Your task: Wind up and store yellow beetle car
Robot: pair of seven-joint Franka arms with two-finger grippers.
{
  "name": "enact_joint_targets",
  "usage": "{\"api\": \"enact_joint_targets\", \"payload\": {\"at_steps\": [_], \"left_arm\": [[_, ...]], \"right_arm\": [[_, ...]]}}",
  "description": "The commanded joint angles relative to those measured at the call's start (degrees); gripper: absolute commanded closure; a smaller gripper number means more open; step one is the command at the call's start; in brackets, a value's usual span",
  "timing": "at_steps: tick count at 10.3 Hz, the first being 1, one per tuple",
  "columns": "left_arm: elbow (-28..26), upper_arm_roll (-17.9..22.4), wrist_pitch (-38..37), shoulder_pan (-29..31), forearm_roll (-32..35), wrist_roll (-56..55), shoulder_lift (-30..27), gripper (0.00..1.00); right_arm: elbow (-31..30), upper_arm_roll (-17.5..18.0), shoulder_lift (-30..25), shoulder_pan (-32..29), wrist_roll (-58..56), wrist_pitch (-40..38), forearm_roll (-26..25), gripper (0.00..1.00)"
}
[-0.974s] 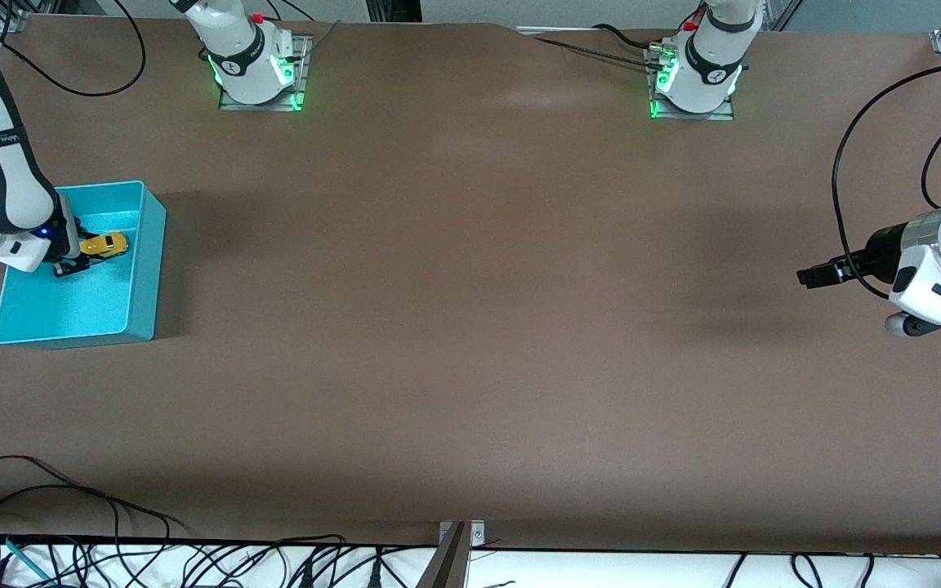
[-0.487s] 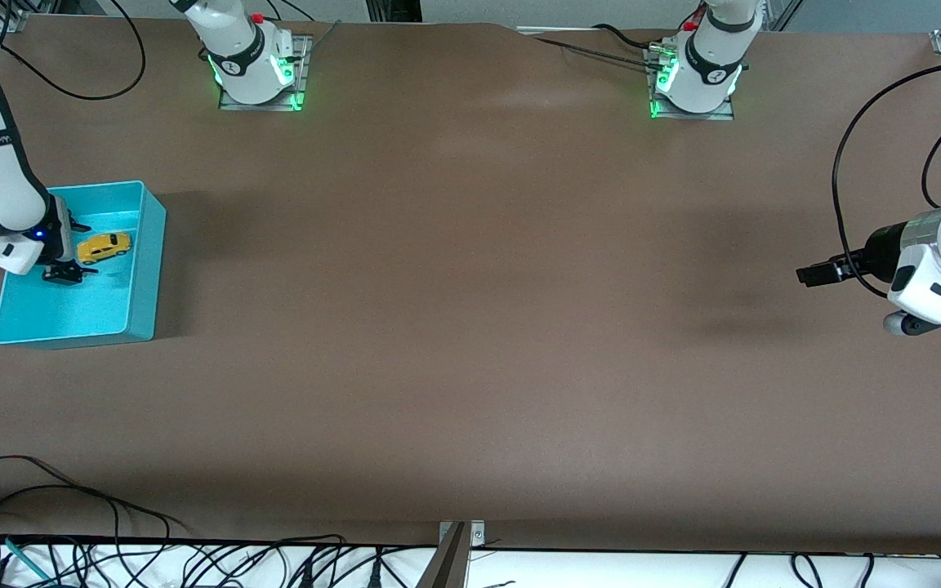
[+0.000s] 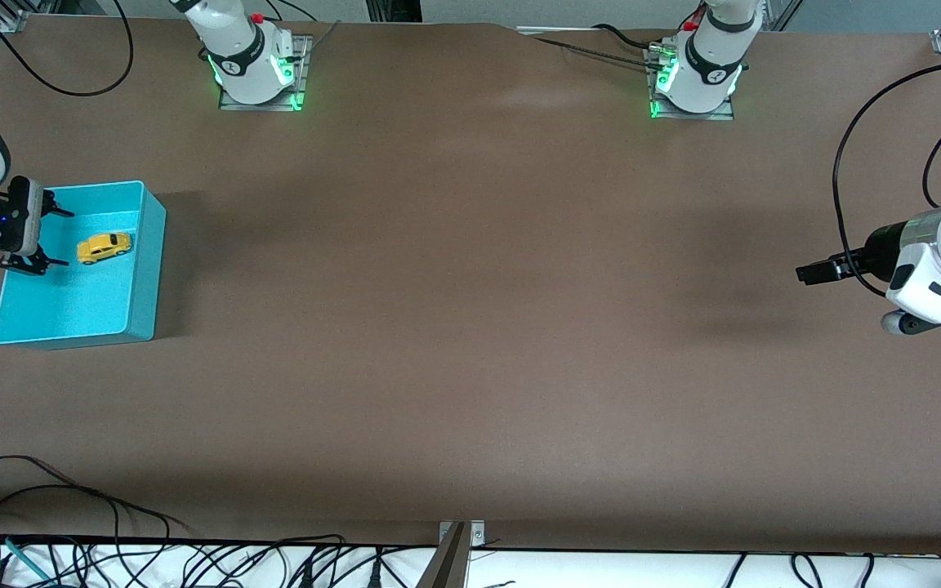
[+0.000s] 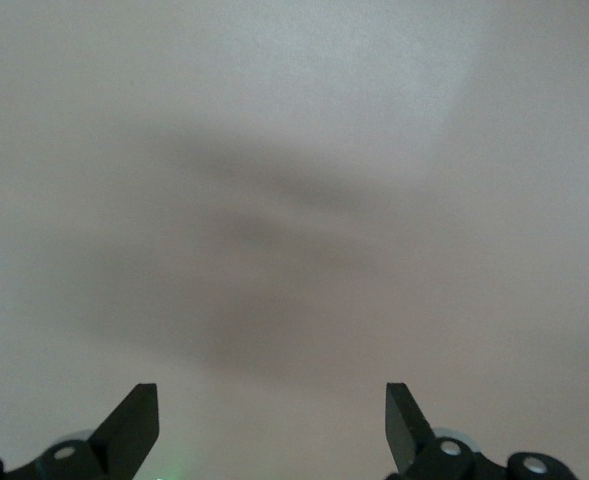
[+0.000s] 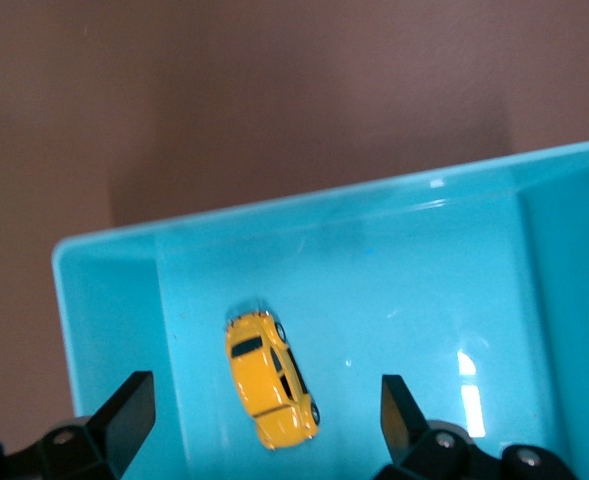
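The right arm reaches down along the right arm's end of the bench, its forearm bent so that the right claw [image 3: 39, 238] hangs over the edge of the teal bin [image 3: 148, 269], with nothing between its black fingers. The fingers stand wide apart, one over the bin's rim and the other lower over its floor. In the right wrist view the same two fingertips [image 5: 124, 405] frame the bin's interior, with a broad gap between them.

The yellow beetle car [image 3: 104, 247] lies on the bin's floor, just beside the right claw and clear of its fingers, touching neither. It sits toward the part of the bin farther from the front camera, near the wall that faces the middle of the bench. Seen from the right wrist view, the car [image 5: 271, 379] rests on its wheels: a rounded yellow body with dark windows along the roof and side and a small dark wheel at one corner, lying at a slant to the bin's walls.

The left arm waits at its own end of the bench, elbow folded, the left claw [image 3: 815, 272] held above bare brown surface. Its fingertips [image 4: 134, 420] stand wide apart, holding nothing.
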Motion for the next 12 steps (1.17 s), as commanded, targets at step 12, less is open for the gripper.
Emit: {"api": "enact_joint_targets", "payload": {"at_steps": [12], "left_arm": [[-0.1, 0.1, -1.1, 0.4, -1.5, 1.5, -1.0, 0.00]], "right_arm": [[16.2, 7.2, -11.6, 16.3, 96.8, -22.0, 2.5, 0.00]]}}
